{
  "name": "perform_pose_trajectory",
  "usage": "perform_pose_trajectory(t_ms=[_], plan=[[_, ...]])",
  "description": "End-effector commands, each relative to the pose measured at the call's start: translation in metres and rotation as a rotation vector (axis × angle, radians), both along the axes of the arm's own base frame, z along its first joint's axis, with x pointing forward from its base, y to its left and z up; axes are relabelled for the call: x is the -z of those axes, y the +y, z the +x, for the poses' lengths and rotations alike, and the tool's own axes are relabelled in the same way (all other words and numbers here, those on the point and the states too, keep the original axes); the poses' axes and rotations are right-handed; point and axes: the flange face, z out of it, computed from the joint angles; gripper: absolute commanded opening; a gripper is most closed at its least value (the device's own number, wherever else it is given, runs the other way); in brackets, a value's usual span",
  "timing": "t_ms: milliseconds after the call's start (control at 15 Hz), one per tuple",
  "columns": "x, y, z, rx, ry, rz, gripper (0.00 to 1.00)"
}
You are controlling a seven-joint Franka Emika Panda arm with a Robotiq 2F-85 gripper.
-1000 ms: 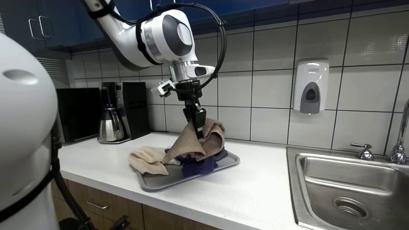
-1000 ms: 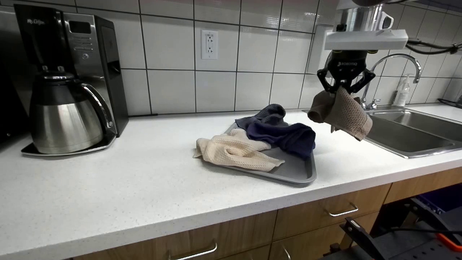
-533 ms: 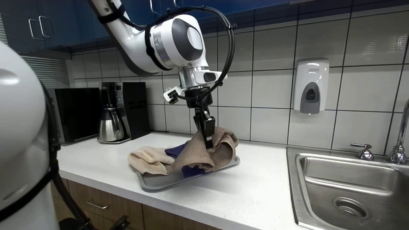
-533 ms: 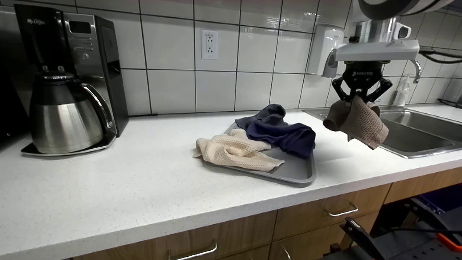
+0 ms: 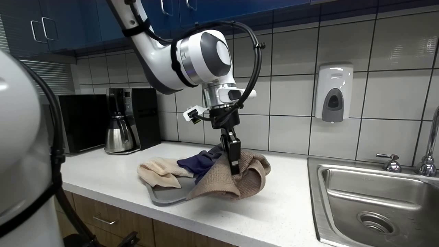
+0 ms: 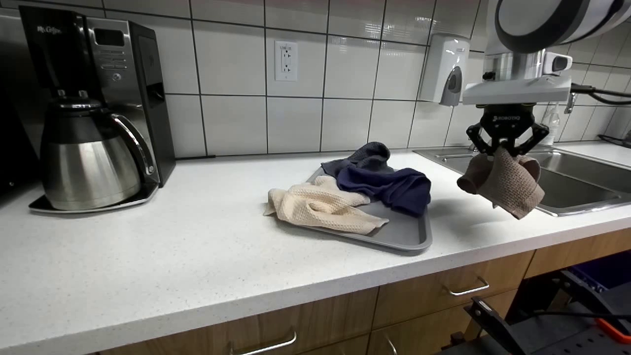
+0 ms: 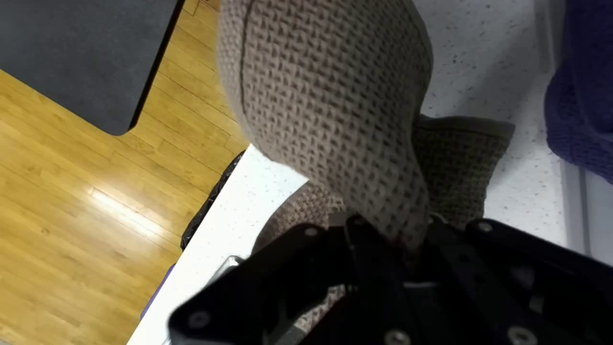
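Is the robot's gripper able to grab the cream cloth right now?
Probably not yet: the gripper is pinching the brown cloth, so it's busy. The cream cloth, mostly on the gray tray, looks largely uncovered, so an empty gripper would likely reach it.

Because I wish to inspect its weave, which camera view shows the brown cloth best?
The wrist view: there the brown cloth appears largest and its weave is clearest, though the frame crops it. Both exterior views show it smaller, held in the gripper.

I see a coffee maker (image 5: 143,116) left of the claw (image 5: 234,168), a sink (image 5: 370,199) off right, a soap dispenser (image 5: 333,91) higher up.
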Motion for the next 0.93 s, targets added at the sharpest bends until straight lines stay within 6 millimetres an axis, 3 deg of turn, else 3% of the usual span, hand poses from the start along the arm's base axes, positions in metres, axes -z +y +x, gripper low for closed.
perform_pose_trajectory(t_ms=[0, 467, 867], plan=[[0.015, -0.015, 0.013, 0.076, 0.010, -0.018, 0.03], [0.043, -0.018, 0.037, 0.142, 0.031, -0.008, 0.03], [0.060, -0.019, 0.041, 0.170, 0.063, -0.014, 0.03]])
